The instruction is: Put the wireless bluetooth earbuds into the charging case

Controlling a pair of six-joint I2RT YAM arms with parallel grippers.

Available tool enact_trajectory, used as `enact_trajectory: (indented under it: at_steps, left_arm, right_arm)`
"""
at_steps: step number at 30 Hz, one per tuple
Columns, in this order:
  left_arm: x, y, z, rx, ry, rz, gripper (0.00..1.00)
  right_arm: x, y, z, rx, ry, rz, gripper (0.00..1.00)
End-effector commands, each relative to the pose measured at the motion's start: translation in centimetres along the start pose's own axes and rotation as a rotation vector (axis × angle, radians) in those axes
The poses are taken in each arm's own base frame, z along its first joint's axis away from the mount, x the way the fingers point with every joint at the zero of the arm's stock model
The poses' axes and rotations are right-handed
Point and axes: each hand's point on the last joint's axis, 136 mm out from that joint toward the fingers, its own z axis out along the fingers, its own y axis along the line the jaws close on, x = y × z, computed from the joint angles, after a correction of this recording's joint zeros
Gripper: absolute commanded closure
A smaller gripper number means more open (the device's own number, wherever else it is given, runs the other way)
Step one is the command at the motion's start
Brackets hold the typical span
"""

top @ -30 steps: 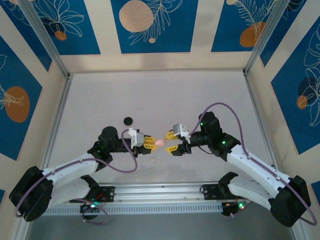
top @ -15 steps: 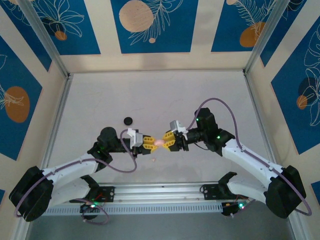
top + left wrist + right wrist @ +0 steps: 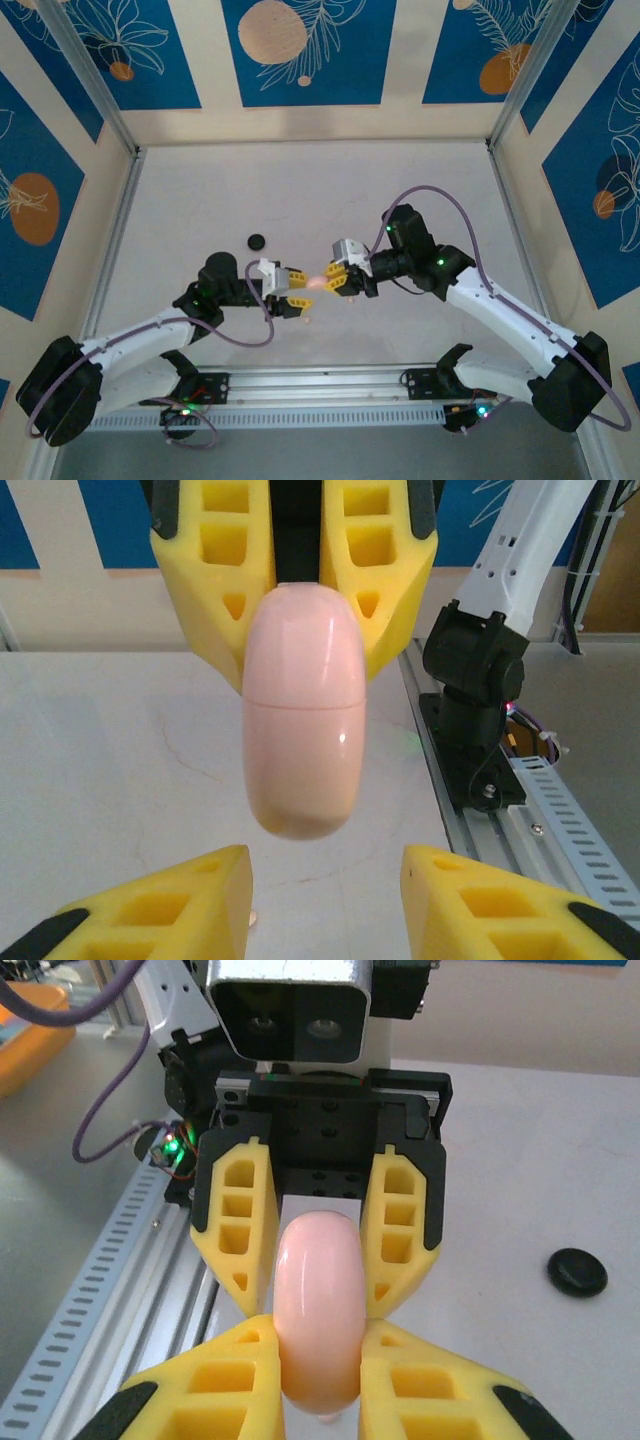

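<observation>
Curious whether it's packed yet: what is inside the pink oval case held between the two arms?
The glossy pale pink oval plastic case, clamped by the right tool, is shut: its shell and a thin seam line can be seen. Whatever lies inside is covered by that shell.

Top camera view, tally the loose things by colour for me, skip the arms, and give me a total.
Pink: 1, the pink case, gripped by the right gripper.
Black: 1, the black round case, lying on the table.
Pale: 2, two tiny pale pieces on the table, too small to identify.
Total: 4.
</observation>
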Motion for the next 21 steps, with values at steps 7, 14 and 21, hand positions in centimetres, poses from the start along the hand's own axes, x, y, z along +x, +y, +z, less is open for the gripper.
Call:
enact_trajectory:
  at_steps: [7, 14, 21]
  left_arm:
    - [-1.3, -0.4, 0.1, 0.026, -0.014, 0.038, 0.57]
    - [-1.5, -0.5, 0.0, 0.029, -0.021, 0.037, 0.64]
    - [-1.4, -0.5, 0.1, 0.032, -0.019, 0.033, 0.65]
  right_arm:
    - [1.4, 0.5, 1.0, -0.040, 0.090, -0.006, 0.82]
    - [1.1, 0.7, 1.4, -0.064, 0.069, 0.002, 0.82]
    - [0.8, 0.6, 1.6, -0.069, 0.047, -0.001, 0.83]
